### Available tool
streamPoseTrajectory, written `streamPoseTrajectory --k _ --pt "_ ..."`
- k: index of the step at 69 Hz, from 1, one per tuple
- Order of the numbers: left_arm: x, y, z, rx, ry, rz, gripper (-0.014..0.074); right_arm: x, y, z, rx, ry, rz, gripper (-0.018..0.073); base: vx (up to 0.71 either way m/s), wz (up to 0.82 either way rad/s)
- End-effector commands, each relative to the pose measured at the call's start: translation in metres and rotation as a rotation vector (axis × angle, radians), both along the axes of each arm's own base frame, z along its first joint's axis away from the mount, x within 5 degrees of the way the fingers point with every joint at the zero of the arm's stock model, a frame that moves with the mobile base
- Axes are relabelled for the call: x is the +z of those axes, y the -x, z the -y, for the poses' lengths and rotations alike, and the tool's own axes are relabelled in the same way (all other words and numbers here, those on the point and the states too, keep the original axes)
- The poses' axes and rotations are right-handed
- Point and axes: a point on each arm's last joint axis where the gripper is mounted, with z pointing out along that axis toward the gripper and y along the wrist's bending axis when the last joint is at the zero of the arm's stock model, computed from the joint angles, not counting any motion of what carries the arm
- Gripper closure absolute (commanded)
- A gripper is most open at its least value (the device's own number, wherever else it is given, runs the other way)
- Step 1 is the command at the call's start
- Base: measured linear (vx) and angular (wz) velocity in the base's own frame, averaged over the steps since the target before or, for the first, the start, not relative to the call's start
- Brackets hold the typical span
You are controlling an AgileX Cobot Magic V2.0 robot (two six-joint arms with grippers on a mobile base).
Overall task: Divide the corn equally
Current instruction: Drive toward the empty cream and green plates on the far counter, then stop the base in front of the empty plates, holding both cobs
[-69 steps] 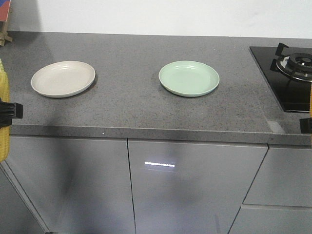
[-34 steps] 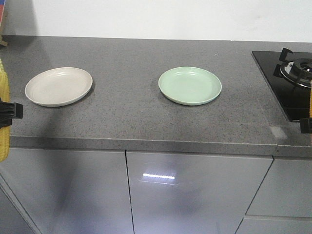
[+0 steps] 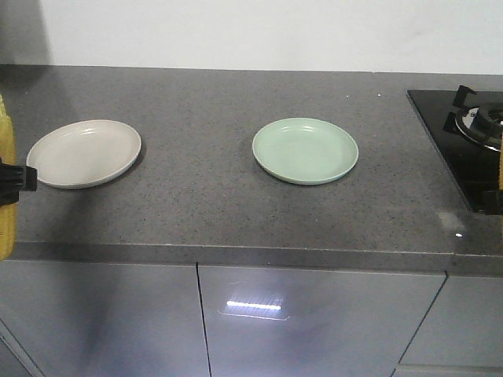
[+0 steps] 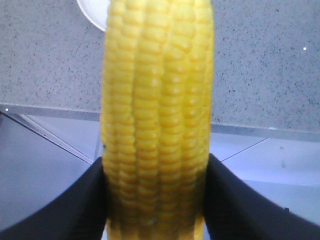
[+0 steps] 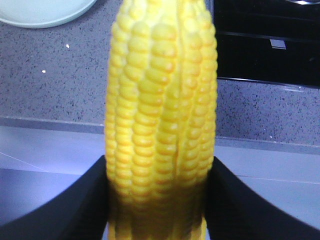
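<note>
- The left gripper [image 4: 155, 200] is closed on the left corn cob [image 4: 157, 100]. Its two black fingers press the cob's sides, and the cob runs lengthwise out past them.
- The right gripper [image 5: 157, 200] grips the right corn cob [image 5: 162, 100] the same way, kernel rows in line with the fingers.
- With one cob in each arm and two bare plates, the even split is probably one cob per plate. Neither cob is down yet.
- In the front view the left cob shows upright at the picture's left edge, just beside the beige plate [image 3: 84, 153] and near the front lip of the table [image 3: 204, 212]. The left wrist view shows only a sliver of that plate past the cob's tip.
- The right cob is a thin yellow strip at the right edge, in front of the gas hob [image 3: 471, 129] and well apart from the green plate [image 3: 305, 151]. The right wrist view has that plate's rim up and to the left of the cob.
- Held by the sides, each cob can probably be laid flat across its plate; the right arm has the longer reach.
</note>
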Motion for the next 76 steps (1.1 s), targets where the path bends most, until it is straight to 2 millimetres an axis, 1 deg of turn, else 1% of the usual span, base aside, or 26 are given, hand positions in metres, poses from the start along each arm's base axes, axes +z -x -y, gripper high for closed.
streamPoseTrajectory --k 1,76 --pt "0.0151 0.0006 -0.0012 -0.001 0.016 0.093 0.0463 0.0157 -0.0002 0.002 0.0 0.011 0.101 0.0365 0.09 -0.02" --pt "0.0151 0.0006 -0.0012 -0.001 0.016 0.093 0.0463 0.0157 -0.0002 0.002 0.0 0.011 0.101 0.0365 0.08 -0.03"
